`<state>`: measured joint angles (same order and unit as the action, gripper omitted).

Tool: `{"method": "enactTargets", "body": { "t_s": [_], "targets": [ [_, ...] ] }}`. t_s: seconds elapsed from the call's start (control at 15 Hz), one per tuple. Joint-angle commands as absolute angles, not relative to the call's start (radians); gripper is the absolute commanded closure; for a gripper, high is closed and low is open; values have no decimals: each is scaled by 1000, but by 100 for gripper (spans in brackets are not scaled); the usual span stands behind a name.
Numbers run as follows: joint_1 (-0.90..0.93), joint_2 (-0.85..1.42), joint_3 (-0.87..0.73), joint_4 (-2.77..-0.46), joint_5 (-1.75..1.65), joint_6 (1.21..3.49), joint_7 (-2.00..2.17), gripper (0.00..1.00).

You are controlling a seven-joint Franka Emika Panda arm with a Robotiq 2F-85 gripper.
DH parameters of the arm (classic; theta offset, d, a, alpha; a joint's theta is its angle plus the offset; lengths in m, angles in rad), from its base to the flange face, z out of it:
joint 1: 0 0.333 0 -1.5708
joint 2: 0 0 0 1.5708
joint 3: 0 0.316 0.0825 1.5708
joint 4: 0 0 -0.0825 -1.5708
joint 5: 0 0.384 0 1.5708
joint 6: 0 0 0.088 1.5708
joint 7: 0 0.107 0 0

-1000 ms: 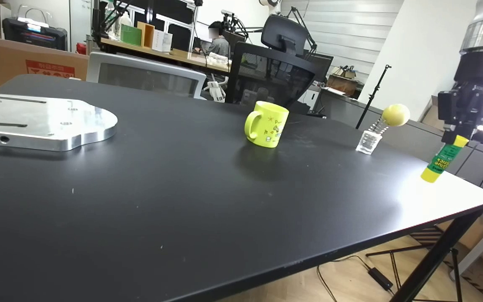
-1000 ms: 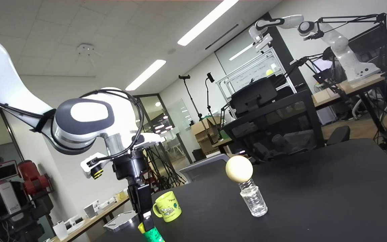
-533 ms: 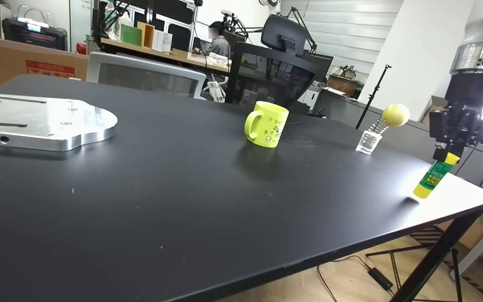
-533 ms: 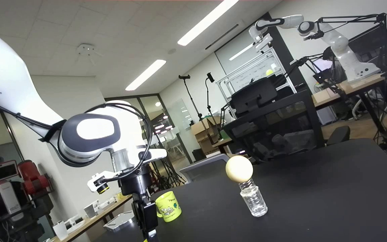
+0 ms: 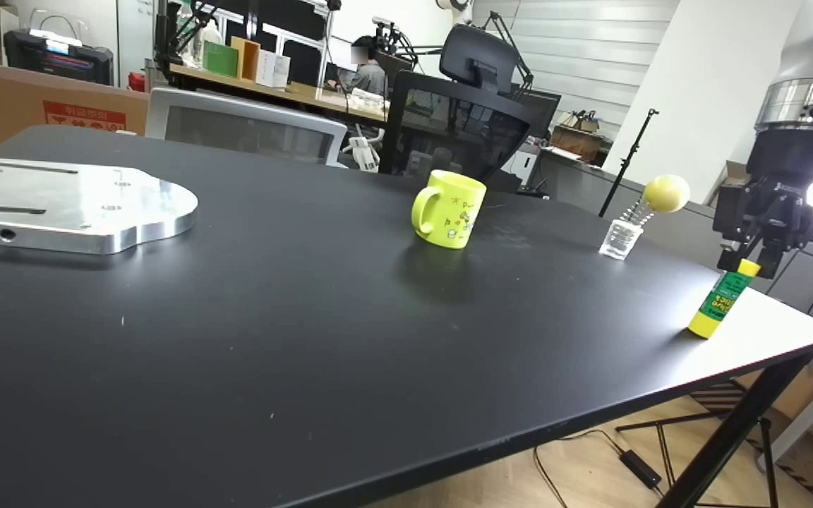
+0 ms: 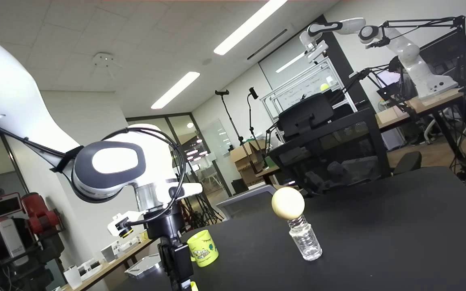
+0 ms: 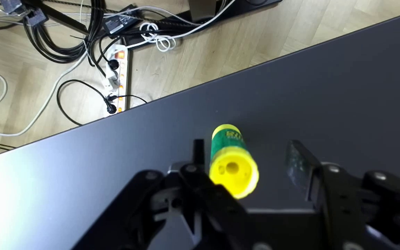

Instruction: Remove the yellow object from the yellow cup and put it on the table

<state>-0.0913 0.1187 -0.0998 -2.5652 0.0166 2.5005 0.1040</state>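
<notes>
The yellow object is a yellow and green glue stick [image 5: 723,300]. It appears to stand on end on the black table [image 5: 350,339] near an edge. My gripper [image 5: 749,267] is around its top with the fingers apart. In the wrist view the stick [image 7: 233,170] is between the open fingers [image 7: 248,152], near the left finger, with a wide gap to the right one. In an exterior view only a bit of its yellow end [image 6: 193,286] shows. The yellow cup [image 5: 449,209] stands upright, away from the gripper; it also shows in an exterior view [image 6: 202,248]. Its inside is hidden.
A yellow ball on a clear stand [image 5: 620,238] is on the table between cup and gripper; it also shows in an exterior view [image 6: 306,240]. A metal plate [image 5: 75,204] lies at the table's far end. Cables and a power strip [image 7: 118,76] are on the floor beyond the edge.
My gripper has come down with the glue stick until its base meets the table. The fingers have opened and let go of it. Cup and ball have not moved.
</notes>
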Motion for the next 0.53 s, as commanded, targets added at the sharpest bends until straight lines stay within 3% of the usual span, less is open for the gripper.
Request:
{"method": "enactTargets", "body": {
  "t_s": [0.0,0.13,0.47],
  "targets": [
    [-78,51,-102,-2575,-20,2469,142,8],
    [-70,-11,-102,-2583,-59,2447,177,0],
    [-79,-14,-91,-2565,-43,2435,133,0]
  ]
}}
